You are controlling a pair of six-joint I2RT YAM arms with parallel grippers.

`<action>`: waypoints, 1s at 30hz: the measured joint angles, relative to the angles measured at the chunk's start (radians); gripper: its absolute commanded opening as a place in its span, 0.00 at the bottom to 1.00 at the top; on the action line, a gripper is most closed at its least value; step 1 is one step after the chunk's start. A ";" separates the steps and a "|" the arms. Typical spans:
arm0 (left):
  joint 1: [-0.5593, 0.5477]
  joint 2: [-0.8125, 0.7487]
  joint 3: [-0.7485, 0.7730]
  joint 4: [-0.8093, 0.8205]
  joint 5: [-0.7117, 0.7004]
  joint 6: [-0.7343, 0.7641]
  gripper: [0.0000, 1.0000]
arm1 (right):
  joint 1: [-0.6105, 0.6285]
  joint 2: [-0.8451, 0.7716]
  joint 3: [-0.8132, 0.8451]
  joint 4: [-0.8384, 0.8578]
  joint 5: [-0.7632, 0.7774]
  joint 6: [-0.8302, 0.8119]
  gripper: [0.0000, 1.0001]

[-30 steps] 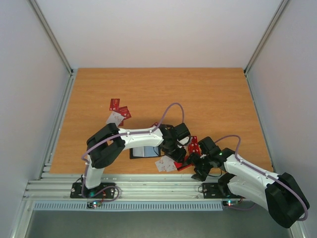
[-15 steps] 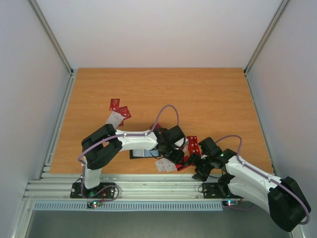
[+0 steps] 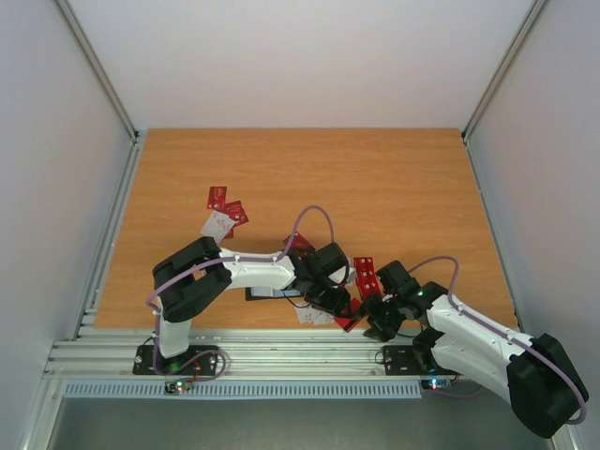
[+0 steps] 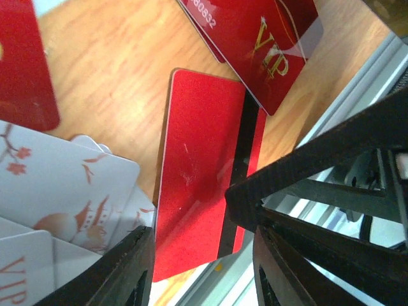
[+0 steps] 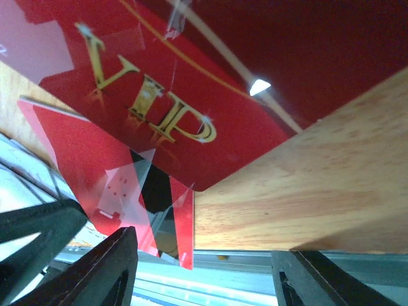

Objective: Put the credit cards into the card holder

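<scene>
Red credit cards (image 3: 366, 277) lie near the table's front edge, with a white card (image 3: 314, 314) beside them. One red card with a black stripe (image 4: 204, 191) lies partly over the edge; it also shows in the right wrist view (image 5: 172, 217). A red VIP card (image 5: 159, 108) overlaps it. My left gripper (image 3: 343, 306) is open, its jaws astride this striped card (image 4: 201, 274). My right gripper (image 3: 371, 317) is open and empty just to its right (image 5: 204, 280). The black card holder (image 3: 267, 292) is mostly hidden under my left arm.
Two red cards (image 3: 225, 204) and a white card (image 3: 217, 223) lie at the left of the table. Several white cards (image 4: 57, 191) lie left of the striped card. The metal rail (image 3: 281, 356) runs along the near edge. The two grippers are very close together.
My left gripper has moved slightly toward the near edge, over the striped red card. My right gripper has stayed almost in place.
</scene>
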 measured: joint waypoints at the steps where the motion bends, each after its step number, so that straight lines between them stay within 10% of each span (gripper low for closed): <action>1: -0.001 0.000 -0.006 0.010 0.009 -0.012 0.45 | 0.000 0.004 -0.001 0.001 0.000 0.002 0.55; 30: -0.001 0.006 -0.090 0.174 0.158 -0.173 0.42 | 0.000 0.046 -0.017 0.038 -0.058 0.024 0.31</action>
